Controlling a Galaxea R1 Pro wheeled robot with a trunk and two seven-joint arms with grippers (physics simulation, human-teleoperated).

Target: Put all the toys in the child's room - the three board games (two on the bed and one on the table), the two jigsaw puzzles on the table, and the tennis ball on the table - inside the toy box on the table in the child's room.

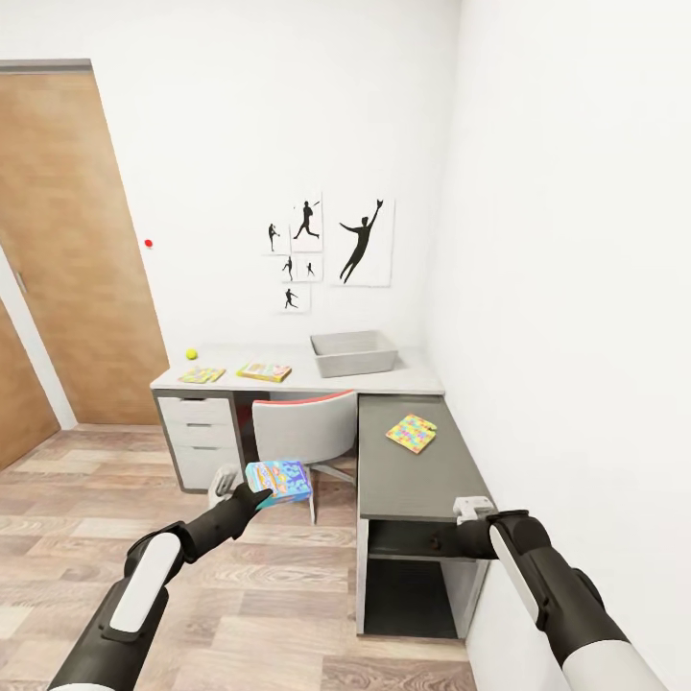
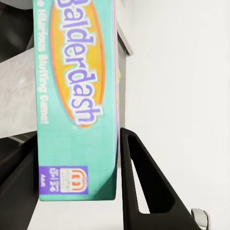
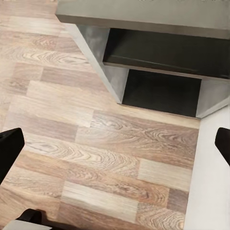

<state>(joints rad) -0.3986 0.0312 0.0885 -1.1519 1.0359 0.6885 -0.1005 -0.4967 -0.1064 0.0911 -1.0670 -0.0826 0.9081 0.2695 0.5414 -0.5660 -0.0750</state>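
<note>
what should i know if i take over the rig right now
Left claw: shut on the blue game, held in the air short of the chair.
Right claw: open, holding nothing, by the cabinet.
Toy box on the table: nothing visible inside.
Ball, one puzzle and the SKIP-BO game lie on the table; the other puzzle lies on the cabinet.
Left: box all of these, plus the third game.

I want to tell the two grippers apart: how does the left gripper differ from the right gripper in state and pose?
The left gripper is shut on the Balderdash board game; the right gripper is open and holds nothing. The left gripper hangs above the wood floor before the red chair; the right sits by the dark grey cabinet corner. Both are at about the same height.
</note>
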